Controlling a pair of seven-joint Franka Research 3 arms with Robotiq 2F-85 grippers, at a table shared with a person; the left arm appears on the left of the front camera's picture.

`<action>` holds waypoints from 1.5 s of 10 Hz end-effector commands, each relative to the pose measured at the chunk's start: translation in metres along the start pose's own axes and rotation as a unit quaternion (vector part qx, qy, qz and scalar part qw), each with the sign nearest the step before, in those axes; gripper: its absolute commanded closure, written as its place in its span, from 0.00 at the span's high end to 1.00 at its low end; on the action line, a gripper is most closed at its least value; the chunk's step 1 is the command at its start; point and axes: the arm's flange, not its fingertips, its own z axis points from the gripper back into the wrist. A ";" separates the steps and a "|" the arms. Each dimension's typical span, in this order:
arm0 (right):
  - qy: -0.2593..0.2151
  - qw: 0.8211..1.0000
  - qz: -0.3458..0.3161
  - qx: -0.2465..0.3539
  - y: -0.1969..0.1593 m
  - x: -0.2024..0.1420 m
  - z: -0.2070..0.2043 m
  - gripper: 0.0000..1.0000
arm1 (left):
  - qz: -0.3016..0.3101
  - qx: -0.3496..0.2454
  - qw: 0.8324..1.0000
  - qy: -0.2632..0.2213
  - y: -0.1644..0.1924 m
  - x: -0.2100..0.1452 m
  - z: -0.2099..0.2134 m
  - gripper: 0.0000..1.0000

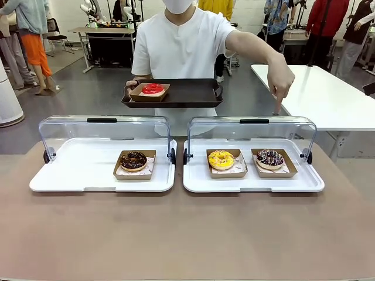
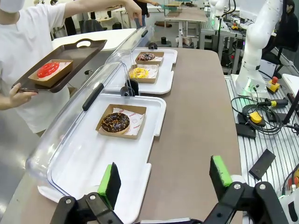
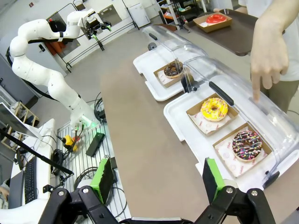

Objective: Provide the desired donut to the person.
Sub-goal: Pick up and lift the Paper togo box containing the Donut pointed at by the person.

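**Person pointing, both grippers idle**

We used the right white tray (image 1: 196, 178) as the anchor. In it sat a yellow donut (image 1: 221, 158) and, beside that, a sprinkled chocolate donut (image 1: 270, 158), each in a cardboard boat (image 1: 225, 174). The person (image 1: 181, 47) stood beyond it, one hand (image 1: 281, 76) pointing a finger down at its clear lid (image 1: 252, 132), sprinkled side. Our right gripper (image 3: 157, 175) hovered off its right end, our left gripper (image 2: 164, 175) well to its left; both had jaws spread wide, gripping nothing.
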 end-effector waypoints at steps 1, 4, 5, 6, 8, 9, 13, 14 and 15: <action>-0.001 1.000 0.000 0.003 0.000 0.000 -0.001 1.00 | -0.002 0.001 1.000 -0.009 -0.001 -0.001 0.000 1.00; -0.001 1.000 0.000 0.003 0.000 0.000 -0.001 1.00 | -0.002 0.001 1.000 -0.009 -0.001 -0.001 0.000 1.00; 0.000 1.000 0.000 0.000 0.000 0.000 0.000 1.00 | -0.002 0.001 1.000 -0.009 -0.001 -0.001 0.000 1.00; 0.062 0.997 0.029 -0.031 0.004 0.012 -0.009 1.00 | -0.002 0.001 1.000 -0.009 -0.001 -0.001 0.000 1.00; 0.181 0.976 0.071 -0.093 0.012 0.027 -0.037 1.00 | -0.002 0.001 1.000 -0.009 -0.001 -0.001 0.000 1.00; 0.254 0.954 0.112 -0.110 0.022 0.022 -0.061 1.00 | -0.002 0.001 1.000 -0.009 -0.001 -0.001 0.000 1.00; 0.404 0.885 0.182 -0.145 0.026 -0.008 -0.155 1.00 | -0.002 0.001 1.000 -0.009 -0.001 -0.001 0.000 1.00; 0.417 0.878 0.186 -0.145 0.021 -0.014 -0.176 1.00 | -0.002 0.001 1.000 -0.009 -0.001 -0.001 0.000 1.00; 0.431 0.871 0.186 -0.142 0.015 -0.021 -0.194 1.00 | -0.002 0.001 1.000 -0.009 -0.001 -0.001 0.000 1.00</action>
